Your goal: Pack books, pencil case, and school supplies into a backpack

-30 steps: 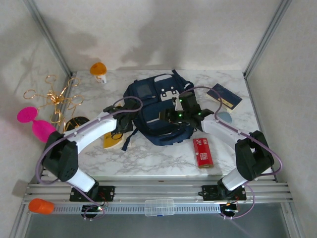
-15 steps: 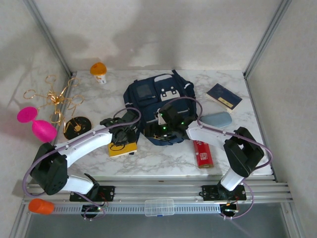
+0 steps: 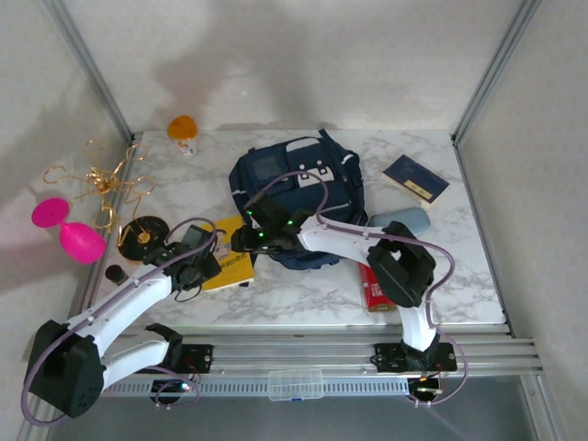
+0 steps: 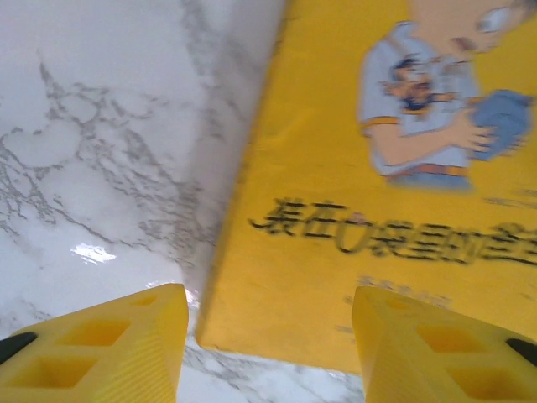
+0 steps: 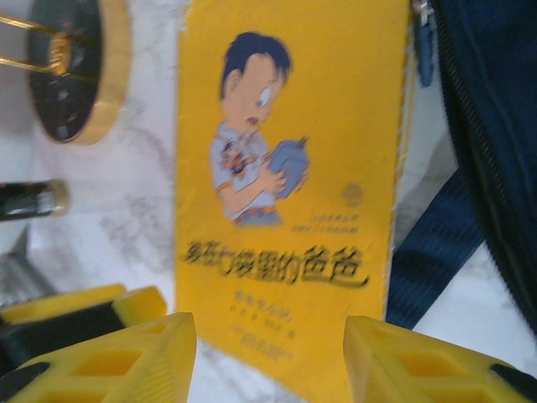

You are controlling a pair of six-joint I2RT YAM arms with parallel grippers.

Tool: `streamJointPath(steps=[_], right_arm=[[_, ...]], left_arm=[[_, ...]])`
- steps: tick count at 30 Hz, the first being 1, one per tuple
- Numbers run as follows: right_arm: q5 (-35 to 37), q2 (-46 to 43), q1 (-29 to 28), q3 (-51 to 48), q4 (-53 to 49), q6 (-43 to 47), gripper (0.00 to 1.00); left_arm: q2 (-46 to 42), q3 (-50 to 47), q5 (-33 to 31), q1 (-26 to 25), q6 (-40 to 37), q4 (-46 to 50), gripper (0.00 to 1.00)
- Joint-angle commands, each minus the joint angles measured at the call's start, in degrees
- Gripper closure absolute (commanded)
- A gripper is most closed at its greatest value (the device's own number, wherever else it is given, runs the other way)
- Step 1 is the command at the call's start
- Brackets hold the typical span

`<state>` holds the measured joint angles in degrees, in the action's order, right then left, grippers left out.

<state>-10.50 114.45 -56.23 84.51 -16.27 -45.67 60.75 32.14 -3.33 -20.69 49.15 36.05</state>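
Observation:
The yellow book (image 3: 231, 265) with a cartoon boy lies flat on the marble, left of the navy backpack (image 3: 296, 193). My left gripper (image 3: 204, 265) is open at the book's (image 4: 377, 185) near left corner, fingers (image 4: 101, 344) apart above it. My right gripper (image 3: 242, 243) reaches across the backpack's front and hangs open over the same book (image 5: 285, 168), fingers (image 5: 403, 361) spread about as wide as the cover. A navy book (image 3: 415, 177) with a gold band lies back right. The blue-grey pencil case (image 3: 401, 220) and the red box (image 3: 375, 287) lie right of the backpack.
A black-and-gold disc (image 3: 142, 234) sits left of the yellow book, also seen as a disc (image 5: 80, 67) in the right wrist view. An orange capped object (image 3: 182, 129) stands at the back left. A backpack strap (image 5: 428, 260) lies beside the book's right edge.
The left gripper has opened and drawn back toward the near left, leaving the yellow book flat on the table. The right arm has swung left across the backpack to over the book.

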Motion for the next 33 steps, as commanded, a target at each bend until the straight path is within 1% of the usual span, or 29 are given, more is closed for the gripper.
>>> streamJointPath(steps=[1, 4, 10, 12, 14, 17, 21, 24, 26, 28, 31, 33], right_arm=[[5.83, 4.65, -0.03, 5.18, -6.32, 2.19, 0.49], [5.94, 7.98, -0.37, 8.09, -7.9, 3.01, 0.48], [5.22, 13.75, -1.21, 14.53, -10.29, 4.47, 0.44], [1.1, 14.12, -1.47, 14.98, -8.55, 5.4, 0.43], [-2.69, 13.57, -1.71, 15.2, -7.25, 5.61, 0.42], [-6.61, 12.16, -1.78, 15.73, -6.68, 6.23, 0.43], [-11.94, 8.41, -1.37, 13.81, -3.59, 6.4, 0.45], [-13.53, 6.95, -1.26, 12.54, -3.74, 6.2, 0.48], [-12.07, 6.1, -0.72, 11.64, -5.46, 5.86, 0.49], [-10.84, 4.54, 0.03, 9.68, -4.79, 5.72, 0.48], [-13.77, 2.97, 0.68, 7.78, -2.88, 4.88, 0.48], [-16.07, 1.65, 0.66, 5.96, -0.92, 4.09, 0.46]], left_arm=[[0.69, -2.47, 0.92, 1.72, 1.55, -5.01, 0.48], [1.78, -3.85, -2.08, 2.82, 2.07, -6.45, 0.51], [3.19, -7.99, 0.05, 5.2, 2.71, -12.75, 0.57], [3.7, -9.25, 1.66, 5.47, 2.51, -14.58, 0.61], [3.89, -9.63, 1.58, 5.52, 2.23, -14.6, 0.64], [3.85, -9.8, -0.6, 5.48, 2.17, -12.89, 0.64], [3.93, -10.42, -2.38, 5.55, 2.27, -11.63, 0.65], [3.93, -10.52, -2.62, 5.48, 2.94, -11.78, 0.65], [3.76, -10.47, -3.37, 5.52, 2.9, -11.63, 0.65], [4.1, -10.37, -3.45, 5.48, 2.81, -11.61, 0.65], [4.98, -10.36, -3.63, 5.54, 2.64, -11.79, 0.65], [5.42, -10.0, -3.61, 5.48, 2.45, -11.52, 0.65]])
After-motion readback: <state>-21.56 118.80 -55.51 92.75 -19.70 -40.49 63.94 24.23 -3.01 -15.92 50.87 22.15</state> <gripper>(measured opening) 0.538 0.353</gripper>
